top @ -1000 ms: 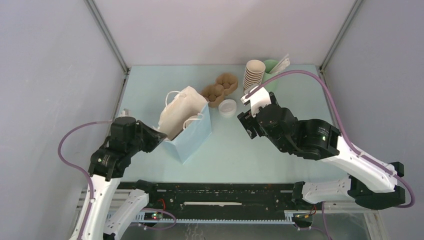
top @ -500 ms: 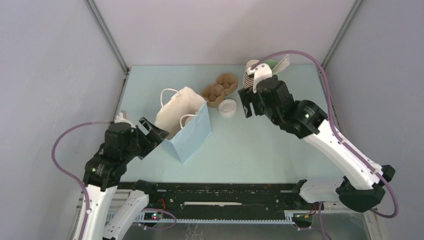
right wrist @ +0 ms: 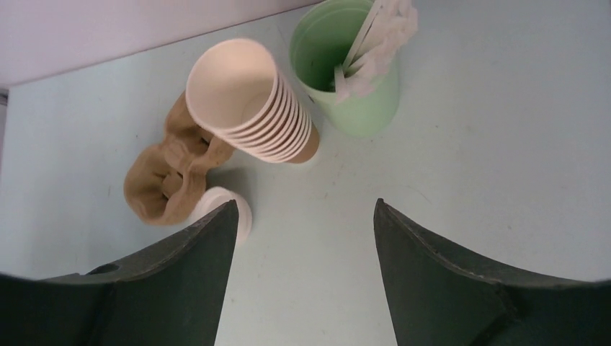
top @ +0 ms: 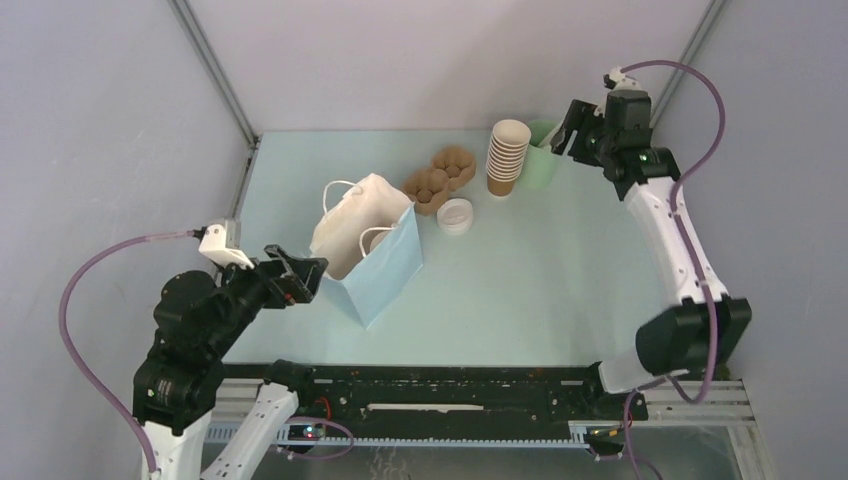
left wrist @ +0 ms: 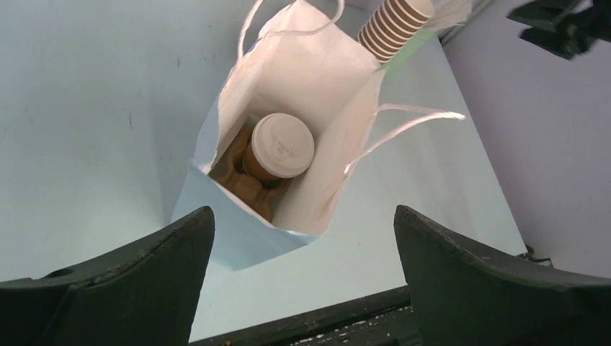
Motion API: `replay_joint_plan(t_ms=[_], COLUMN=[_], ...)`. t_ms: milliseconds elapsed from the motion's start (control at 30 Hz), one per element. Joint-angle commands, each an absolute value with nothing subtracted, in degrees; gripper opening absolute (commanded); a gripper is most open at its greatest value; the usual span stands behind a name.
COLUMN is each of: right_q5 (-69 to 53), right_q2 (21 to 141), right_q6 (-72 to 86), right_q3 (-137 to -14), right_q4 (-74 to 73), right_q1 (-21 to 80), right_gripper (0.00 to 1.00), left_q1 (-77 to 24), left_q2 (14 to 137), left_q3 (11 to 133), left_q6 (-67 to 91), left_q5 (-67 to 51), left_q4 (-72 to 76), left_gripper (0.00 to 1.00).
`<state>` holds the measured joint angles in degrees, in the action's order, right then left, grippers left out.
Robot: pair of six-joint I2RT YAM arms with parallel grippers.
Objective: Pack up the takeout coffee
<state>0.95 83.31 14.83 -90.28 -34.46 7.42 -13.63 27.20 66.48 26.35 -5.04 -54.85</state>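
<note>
Item: takeout coffee [left wrist: 272, 155], a small brown paper cup
Lid: round white lid [left wrist: 283, 143], closed on the cup, facing up
Pose: upright
Place: deep inside the open pale blue paper bag [left wrist: 317, 79], seated in a brown cup carrier [left wrist: 248, 185] at the bag's bottom

takeout coffee [left wrist: 282, 145] inside bag [left wrist: 311, 78], cup stack [top: 507, 159] behind, rightward

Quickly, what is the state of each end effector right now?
Left end effector: open, holding nothing.
Right end effector: open, holding nothing.
</note>
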Motion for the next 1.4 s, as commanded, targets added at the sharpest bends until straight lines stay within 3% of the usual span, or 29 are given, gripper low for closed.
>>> replay_joint_plan(t_ms=[0,500,767,1367], right_q5=[-8.0,16.0,21.7,25.6], right_q2=[89.4,101.8,105.8,109.5], right_q6=[22.4,45.7,53.5,57.0], right_q3=[-94.1,-93.8,-95.9,-98.0], right_q4=[-28.5,-19.6,-18.7,-19.6], right_q1=[3.6,7.9,9.6,10.2], right_gripper=[0.77,0.67,0.52,0.43], left_q1=[-13.3,-13.8,-14.0,-14.2], left_q2=[27.2,26.8,26.1,25.5], left_q3=[67.9,68.1,68.2,67.5], left_q6=[19.3,12.2,11.5,10.9], left_q5=[-9.1,-5.1,-4.3,-4.5], left_q4=[-49.1,-50.5,-51.2,-51.6], left_gripper=[0.99,1.00,1.00,1.00])
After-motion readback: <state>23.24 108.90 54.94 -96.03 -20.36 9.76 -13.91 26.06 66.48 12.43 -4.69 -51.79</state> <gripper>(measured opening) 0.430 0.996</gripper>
